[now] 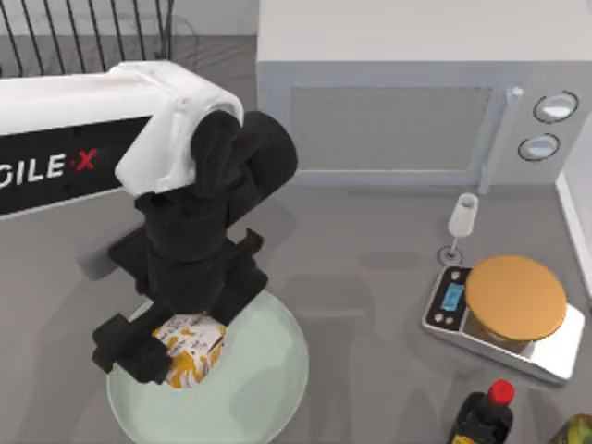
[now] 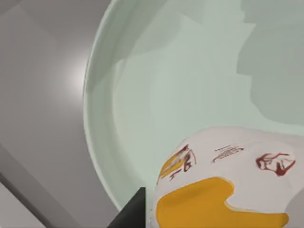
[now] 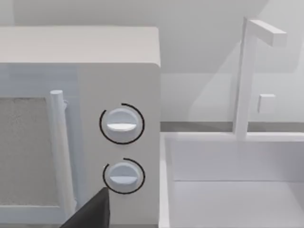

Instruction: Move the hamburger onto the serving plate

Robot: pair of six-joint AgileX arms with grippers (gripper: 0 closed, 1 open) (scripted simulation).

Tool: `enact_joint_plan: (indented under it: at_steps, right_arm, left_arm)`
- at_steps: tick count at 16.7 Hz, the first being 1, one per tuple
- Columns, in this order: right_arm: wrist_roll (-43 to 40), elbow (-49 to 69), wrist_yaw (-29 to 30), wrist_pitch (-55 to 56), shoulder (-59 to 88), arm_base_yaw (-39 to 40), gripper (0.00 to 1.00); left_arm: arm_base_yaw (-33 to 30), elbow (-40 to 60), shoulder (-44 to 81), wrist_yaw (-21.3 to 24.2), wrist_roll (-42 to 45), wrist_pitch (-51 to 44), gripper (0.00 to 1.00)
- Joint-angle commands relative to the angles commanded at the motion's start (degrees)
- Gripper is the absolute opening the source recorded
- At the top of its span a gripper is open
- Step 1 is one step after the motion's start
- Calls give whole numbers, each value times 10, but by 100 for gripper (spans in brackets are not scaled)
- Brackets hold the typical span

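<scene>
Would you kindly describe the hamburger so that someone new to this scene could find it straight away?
Start at the microwave at the back of the table, then come forward and left to the mint-green serving plate. Over it, the left gripper is closed around the hamburger. It is a small cream-white lump with orange-yellow patches and dark red marks, unlike the smooth orange-tan disc on the scale at the right.
</scene>
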Motion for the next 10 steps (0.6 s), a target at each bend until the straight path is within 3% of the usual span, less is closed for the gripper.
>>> enact_joint_plan:
  at_steps: [6, 10]
  right_arm:
    - [0, 0, 0, 0, 0, 0, 100]
    - [0, 0, 0, 0, 0, 0, 100]
  left_arm:
    - [-10, -13, -21, -4, -283, 41, 0]
    - [-5, -13, -30, -9, -371, 60, 0]
